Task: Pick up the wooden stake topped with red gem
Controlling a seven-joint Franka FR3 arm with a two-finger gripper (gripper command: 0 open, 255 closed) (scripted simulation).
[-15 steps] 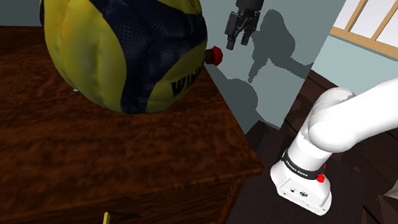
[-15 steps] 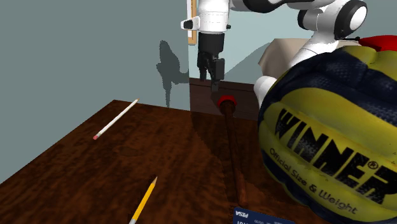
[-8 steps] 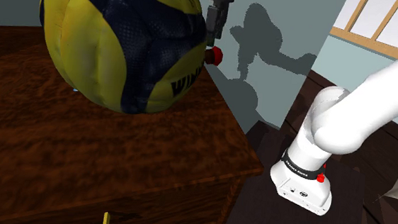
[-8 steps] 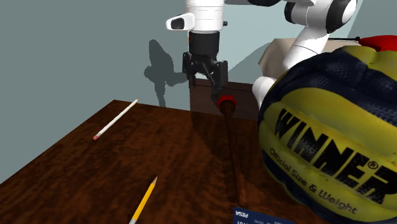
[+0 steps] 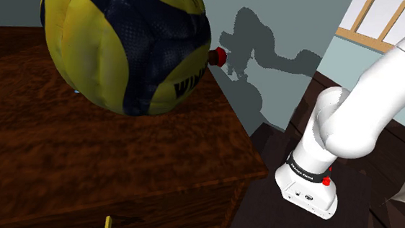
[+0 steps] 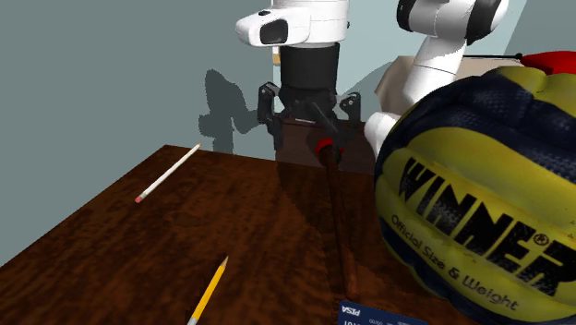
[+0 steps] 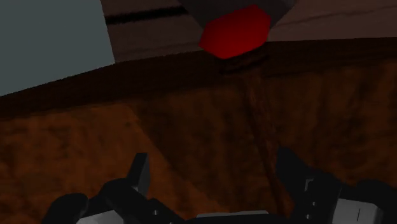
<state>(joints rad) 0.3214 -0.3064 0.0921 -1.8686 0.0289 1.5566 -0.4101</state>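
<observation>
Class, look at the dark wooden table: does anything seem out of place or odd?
The dark wooden stake lies flat beside the yellow and blue volleyball, its red gem apparently poking past the dark wooden table's far edge. Nothing looks spilled or damaged.

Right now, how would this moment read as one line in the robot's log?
step: pre-grasp | hand: open, near gem end | red-gem stake: flat on table, not held | volleyball: beside stake

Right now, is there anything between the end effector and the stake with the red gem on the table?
Nothing visible stands between them. The open end effector hangs close over the gem end of the stake. The ball lies close beside the shaft, on the second exterior view's right, and might crowd a finger.
</observation>
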